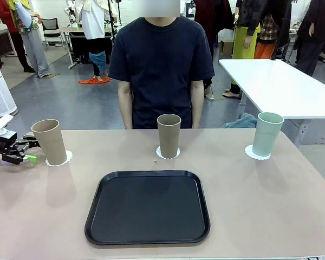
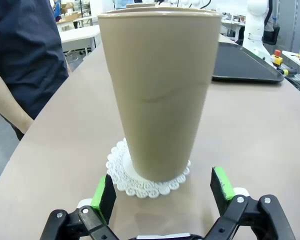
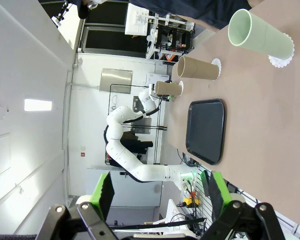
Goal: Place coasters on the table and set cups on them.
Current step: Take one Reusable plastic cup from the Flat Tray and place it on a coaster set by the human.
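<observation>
Much of each small white scalloped paper coaster is hidden under the cup standing on it: only a frilled rim shows beneath the left tan-brown tapered tumbler, on the left white doily coaster, and the same holds for the middle coaster under the middle tan-brown tumbler and the right coaster under the pale mint green tumbler. All three cups stand upright in a row along the far part of the large beige-tan table, well apart from each other. The left gripper sits at the table's left edge, just beside the left tumbler, its arm cut off by the picture's edge; in the left wrist view its green-padded fingers stand spread wide on either side of the tumbler's base without touching it, holding nothing. The right gripper has its jaws released too, with only air between the pads; its view is rolled sideways, so the table runs up the right side there and the mint tumbler lies across the top. A black rounded-corner plastic tray lies flat on the near middle of the table, nothing on it. A tiny brown speck rests between the tray and the middle coaster; what it is cannot be made out. A person in a dark navy T-shirt stands at the far side, arms down, hands hidden behind the table edge. Beyond is a white rectangular table on a grey floor, with other people standing about.
</observation>
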Action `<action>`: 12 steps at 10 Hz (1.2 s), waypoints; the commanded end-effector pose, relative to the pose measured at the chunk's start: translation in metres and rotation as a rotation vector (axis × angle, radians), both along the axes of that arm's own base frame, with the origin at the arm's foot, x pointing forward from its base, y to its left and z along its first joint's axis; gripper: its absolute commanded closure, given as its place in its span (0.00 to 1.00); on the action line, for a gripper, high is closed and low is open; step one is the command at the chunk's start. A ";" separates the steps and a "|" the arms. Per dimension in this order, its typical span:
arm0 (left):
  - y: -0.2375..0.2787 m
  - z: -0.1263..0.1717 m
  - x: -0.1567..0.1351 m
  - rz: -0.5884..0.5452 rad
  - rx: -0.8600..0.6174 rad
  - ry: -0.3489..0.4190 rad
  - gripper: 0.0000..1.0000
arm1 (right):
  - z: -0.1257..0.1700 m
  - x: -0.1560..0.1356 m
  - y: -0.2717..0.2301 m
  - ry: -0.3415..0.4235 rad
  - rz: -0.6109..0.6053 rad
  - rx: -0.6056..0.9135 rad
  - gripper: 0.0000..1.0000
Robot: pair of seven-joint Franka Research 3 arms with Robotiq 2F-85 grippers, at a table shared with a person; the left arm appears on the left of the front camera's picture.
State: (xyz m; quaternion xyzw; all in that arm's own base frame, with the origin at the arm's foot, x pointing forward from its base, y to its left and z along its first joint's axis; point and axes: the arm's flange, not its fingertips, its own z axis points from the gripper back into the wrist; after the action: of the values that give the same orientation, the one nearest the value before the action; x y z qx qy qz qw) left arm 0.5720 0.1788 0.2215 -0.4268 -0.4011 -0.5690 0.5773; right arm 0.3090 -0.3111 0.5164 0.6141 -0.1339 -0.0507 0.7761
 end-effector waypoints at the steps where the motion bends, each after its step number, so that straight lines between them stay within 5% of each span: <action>1: 0.012 0.021 -0.005 -0.014 0.081 0.026 0.00 | 0.003 0.000 0.002 0.008 -0.008 0.018 0.00; 4: 0.030 0.084 -0.039 0.096 0.257 0.101 0.00 | 0.003 0.000 0.002 0.008 -0.008 0.018 0.00; 7: 0.023 0.168 -0.106 0.184 0.506 0.357 0.00 | 0.003 0.000 0.002 0.008 -0.008 0.018 0.00; 10: -0.013 0.230 -0.163 0.238 0.604 0.444 0.00 | 0.003 0.000 0.002 0.008 -0.008 0.018 0.00; 12: -0.050 0.279 -0.187 0.251 0.682 0.400 0.00 | 0.003 0.000 0.002 0.008 -0.008 0.018 0.00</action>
State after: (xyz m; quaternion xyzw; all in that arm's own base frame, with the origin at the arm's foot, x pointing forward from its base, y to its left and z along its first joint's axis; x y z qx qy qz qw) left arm 0.3943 0.1511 0.4826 -0.2828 -0.1313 -0.4913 0.8133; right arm 0.3095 -0.3107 0.5164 0.6142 -0.1334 -0.0502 0.7762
